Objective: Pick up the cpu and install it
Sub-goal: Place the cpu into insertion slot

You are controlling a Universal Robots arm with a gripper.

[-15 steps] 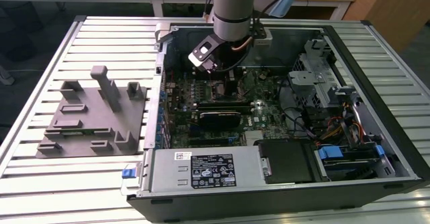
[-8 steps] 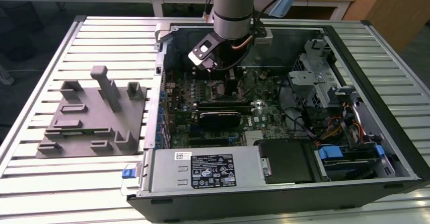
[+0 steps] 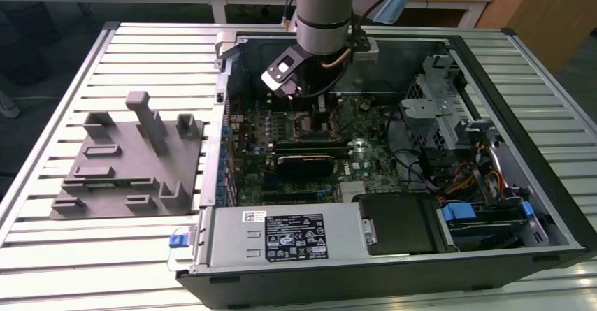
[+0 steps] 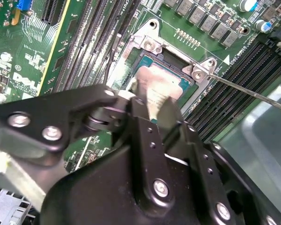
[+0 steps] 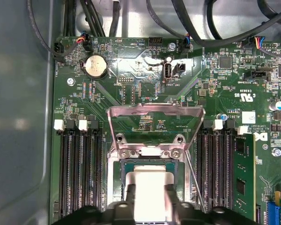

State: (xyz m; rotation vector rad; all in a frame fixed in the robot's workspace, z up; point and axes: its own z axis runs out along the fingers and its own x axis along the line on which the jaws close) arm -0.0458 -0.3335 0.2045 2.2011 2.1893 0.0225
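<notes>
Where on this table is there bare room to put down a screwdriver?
Bare slats lie on the table between the grey fixture tray and its near edge, and along the exterior view's right of the computer case. Inside the case it is crowded: the gripper is open over the cpu at the socket.

In the exterior view an open computer case (image 3: 550, 206) lies on the desk (image 3: 56, 255), with the fixture tray (image 3: 112, 185) at its 9 o'clock. Inside, the power supply (image 3: 279, 237) sits at 6 o'clock and the drive cage (image 3: 438, 108) at 3. The claw (image 3: 312, 101) hangs at 12 o'clock over the motherboard (image 3: 373, 161). The cpu (image 5: 150, 185) lies in the socket (image 5: 113, 187), between memory slots (image 5: 79, 173).
</notes>
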